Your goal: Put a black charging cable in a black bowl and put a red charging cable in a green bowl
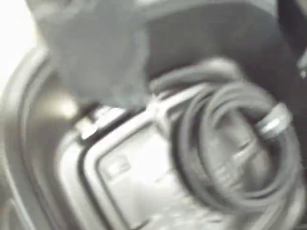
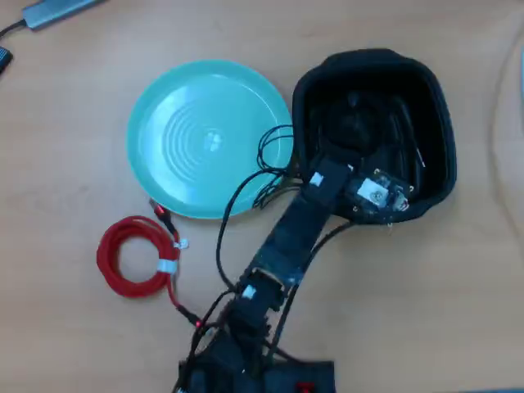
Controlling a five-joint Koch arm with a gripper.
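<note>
The black bowl (image 2: 443,123) stands at the upper right of the overhead view, and its ridged floor and rim (image 1: 19,120) fill the blurred wrist view. The black charging cable (image 1: 225,93) lies coiled on the bowl's floor (image 2: 407,135), its metal plug toward the right rim. My gripper (image 2: 358,124) reaches down into the bowl. It is open (image 1: 201,62), with a grey finger (image 1: 96,52) beside the coil and nothing between the jaws. The red charging cable (image 2: 106,258) lies coiled on the table, below and left of the green bowl (image 2: 155,98), which holds nothing.
My arm (image 2: 286,237) stretches from its base at the bottom edge up to the black bowl. Its thin black wires (image 2: 266,155) hang over the green bowl's right rim. A grey device (image 2: 57,10) lies at the top left corner.
</note>
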